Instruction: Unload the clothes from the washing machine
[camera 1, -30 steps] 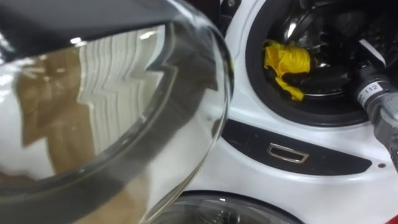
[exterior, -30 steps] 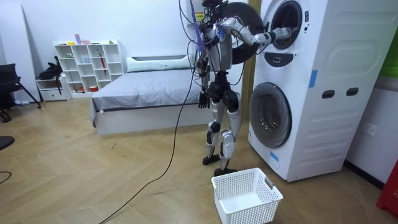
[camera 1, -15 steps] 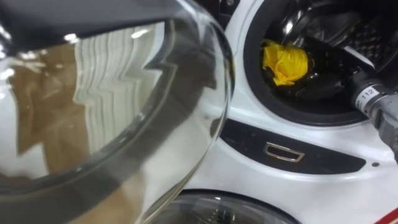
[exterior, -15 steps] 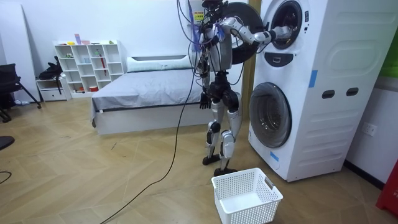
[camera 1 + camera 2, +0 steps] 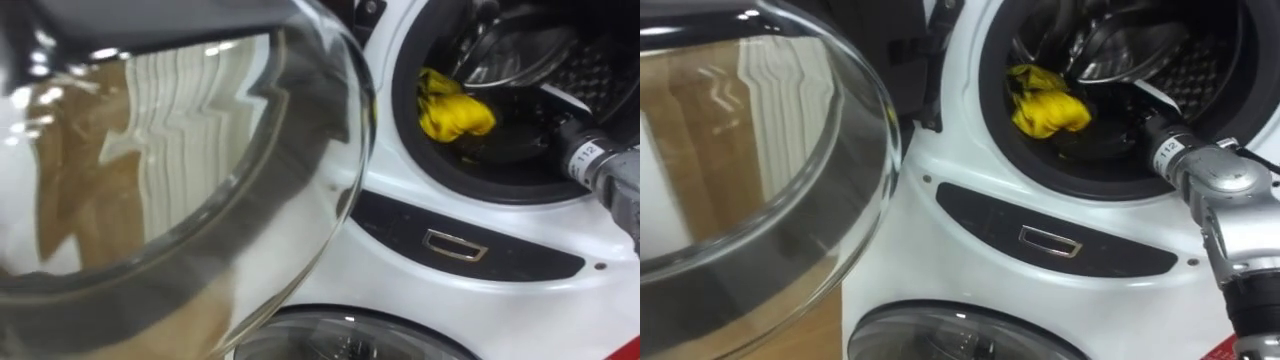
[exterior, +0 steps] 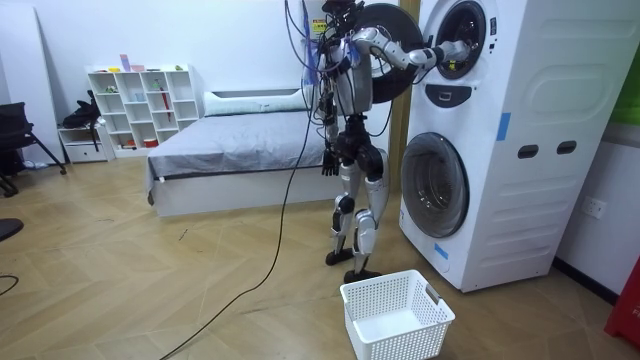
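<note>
The soft, light yellow cloth (image 5: 455, 108) sits bunched at the washing machine drum's (image 5: 600, 80) mouth beside the right robot hand (image 5: 505, 140), grip impossible to tell; probably best gathered mid-bundle.

the yellow cloth (image 5: 452, 110) is a crumpled, bunched-up lump in the upper right of the frame. it sits just inside the left part of the round opening of the washing machine (image 5: 400, 285), close to the dark rim and in front of the shiny metal drum (image 5: 520, 55). the machine is white, the upper of two stacked units. its glass door (image 5: 180, 170) is swung wide open across the left of the frame. a dark strip (image 5: 520, 262) runs below the opening.
</note>
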